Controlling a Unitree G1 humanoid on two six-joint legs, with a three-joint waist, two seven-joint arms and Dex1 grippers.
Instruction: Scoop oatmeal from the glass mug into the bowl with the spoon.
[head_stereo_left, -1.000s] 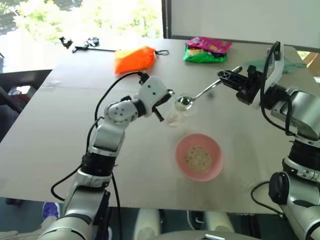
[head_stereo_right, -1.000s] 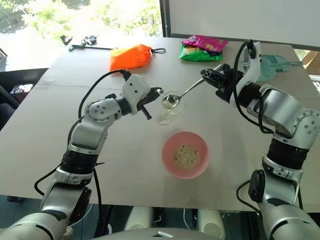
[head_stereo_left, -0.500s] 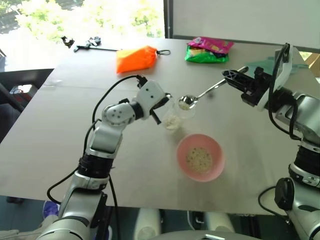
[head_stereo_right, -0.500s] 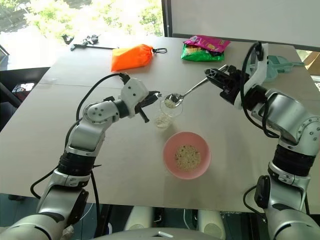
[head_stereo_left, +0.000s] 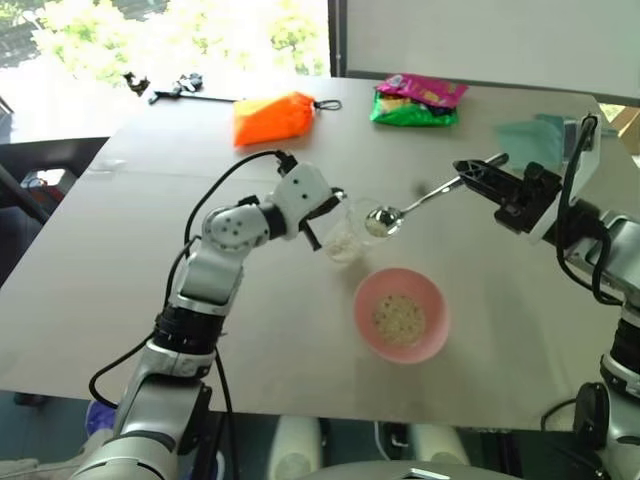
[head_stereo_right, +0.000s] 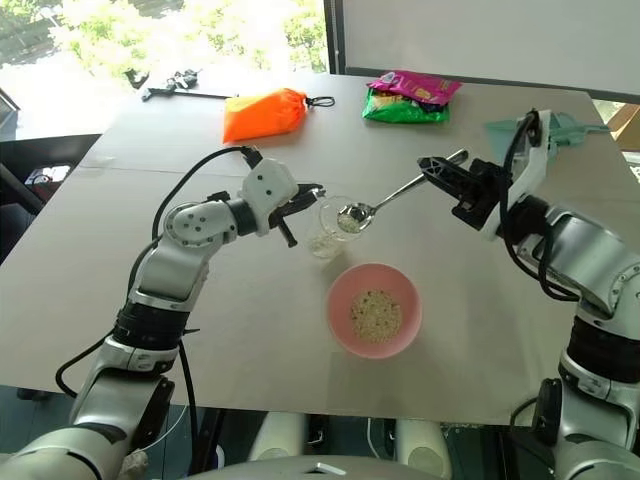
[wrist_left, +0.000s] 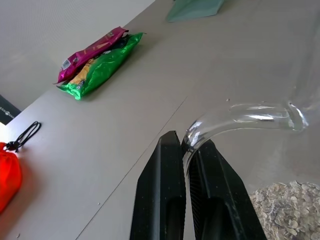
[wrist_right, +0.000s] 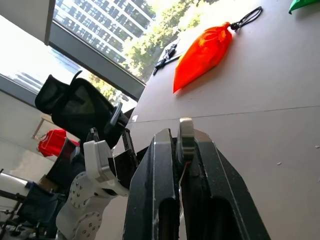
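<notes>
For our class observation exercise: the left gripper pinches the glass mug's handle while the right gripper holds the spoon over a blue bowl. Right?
One slip: the bowl is pink, as the right eye view shows. The left gripper does pinch the glass mug handle, and the right gripper holds the spoon.

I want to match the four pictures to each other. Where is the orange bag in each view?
Left eye view: orange bag on the far side of the table, left of the snack packet.
Right eye view: the same place.
Left wrist view: a sliver at the picture's edge.
Right wrist view: beyond the pincer.
Shared landmark: the bag's black cord.
</notes>
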